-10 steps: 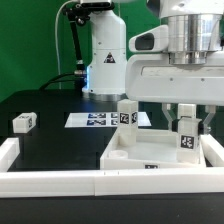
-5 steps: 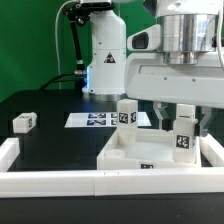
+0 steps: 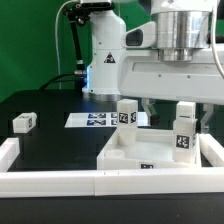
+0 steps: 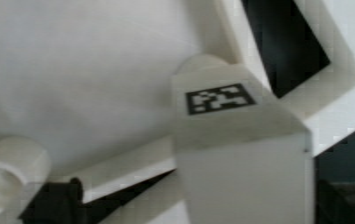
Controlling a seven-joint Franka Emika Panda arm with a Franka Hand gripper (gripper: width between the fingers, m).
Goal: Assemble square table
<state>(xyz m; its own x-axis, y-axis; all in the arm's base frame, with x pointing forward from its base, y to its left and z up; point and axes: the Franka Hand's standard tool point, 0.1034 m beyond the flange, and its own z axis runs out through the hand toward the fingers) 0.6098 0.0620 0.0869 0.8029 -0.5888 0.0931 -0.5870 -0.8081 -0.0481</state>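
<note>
Fingers point(image 3: 186, 112): spread, grasping nothing. Square table panel point(image 3: 125, 155): below them, three legs standing; nearer leg point(image 3: 185, 128) directly beneath fingers. Step: leg seated. Next: fetch loose leg point(image 3: 24, 122) far aside on counter point(image 3: 60, 145).

You are looking at a robotics lab. A white robot arm base point(image 3: 103, 60) stands on a black table point(image 3: 60, 140). The marker board point(image 3: 100, 119) lies on it.

White legs point(image 3: 185, 130) (black-white tags)
</note>
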